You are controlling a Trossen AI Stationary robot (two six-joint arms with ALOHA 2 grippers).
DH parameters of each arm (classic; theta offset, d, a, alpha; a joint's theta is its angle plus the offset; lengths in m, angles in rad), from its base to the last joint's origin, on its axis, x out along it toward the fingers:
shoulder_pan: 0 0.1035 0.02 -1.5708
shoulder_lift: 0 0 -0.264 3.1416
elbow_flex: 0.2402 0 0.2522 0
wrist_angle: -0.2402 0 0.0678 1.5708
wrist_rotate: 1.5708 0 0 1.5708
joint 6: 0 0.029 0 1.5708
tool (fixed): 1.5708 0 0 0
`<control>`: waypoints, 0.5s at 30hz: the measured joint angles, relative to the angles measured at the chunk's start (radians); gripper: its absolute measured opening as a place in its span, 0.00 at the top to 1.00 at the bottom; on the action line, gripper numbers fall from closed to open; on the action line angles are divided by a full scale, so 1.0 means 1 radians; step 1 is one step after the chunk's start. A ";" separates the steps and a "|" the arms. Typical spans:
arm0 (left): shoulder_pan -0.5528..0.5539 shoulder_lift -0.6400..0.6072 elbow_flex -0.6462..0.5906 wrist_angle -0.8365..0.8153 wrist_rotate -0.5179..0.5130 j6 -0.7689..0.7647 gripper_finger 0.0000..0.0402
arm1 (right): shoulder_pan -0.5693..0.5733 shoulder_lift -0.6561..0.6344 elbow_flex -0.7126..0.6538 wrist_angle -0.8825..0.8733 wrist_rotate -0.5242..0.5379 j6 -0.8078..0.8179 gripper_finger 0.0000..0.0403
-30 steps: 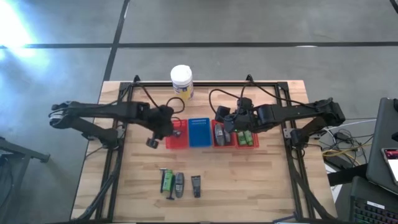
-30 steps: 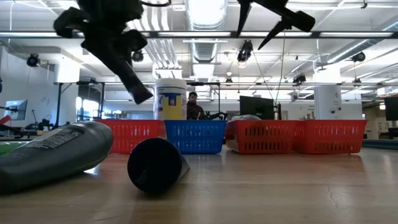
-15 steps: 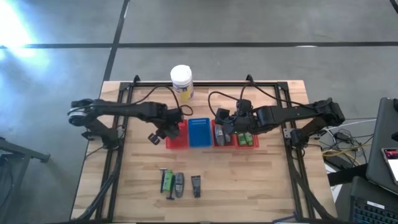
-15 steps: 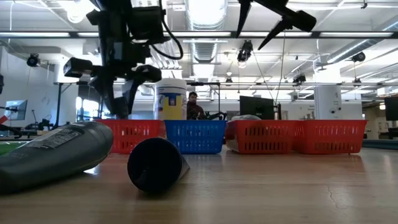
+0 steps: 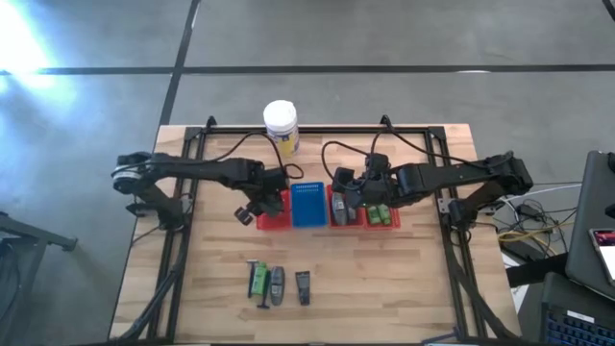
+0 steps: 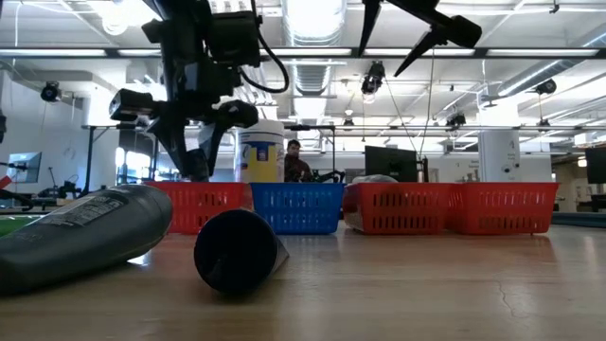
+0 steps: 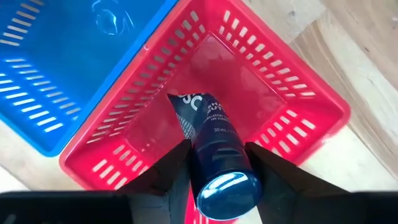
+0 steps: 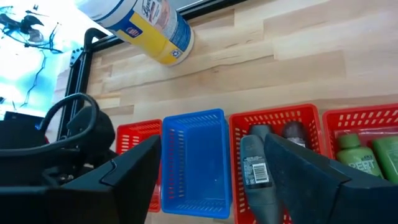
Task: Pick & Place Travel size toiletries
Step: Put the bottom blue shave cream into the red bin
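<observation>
A dark blue travel tube with white lettering [image 7: 208, 134] is pinched between the left gripper [image 7: 214, 163] fingers above the leftmost red mesh basket [image 7: 298, 106]; a second ago that gripper hung higher up. Only the wrist view shows the tube. The right gripper [image 5: 354, 192] hovers spread wide over the grey tubes [image 8: 254, 163] in another red basket [image 8: 273, 118], unmoved.

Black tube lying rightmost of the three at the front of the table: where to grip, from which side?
Judging by the high view, grip the black tube across its narrow width, mid-body, coming straight down from above. It lies flat, long axis running front to back, with bare wood on both long sides; the grey tube lies apart from it, so fingers should fit.
</observation>
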 joint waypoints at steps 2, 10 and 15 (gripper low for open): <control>0.000 0.016 0.000 0.013 -0.001 0.000 0.61 | 0.000 0.000 0.000 0.000 0.000 0.000 0.30; -0.003 0.035 0.000 0.062 -0.177 -0.003 0.59 | 0.005 0.000 0.000 0.000 -0.008 -0.020 0.27; -0.002 0.013 0.000 0.066 -0.249 -0.013 0.59 | 0.005 0.000 -0.001 0.000 -0.012 -0.023 0.27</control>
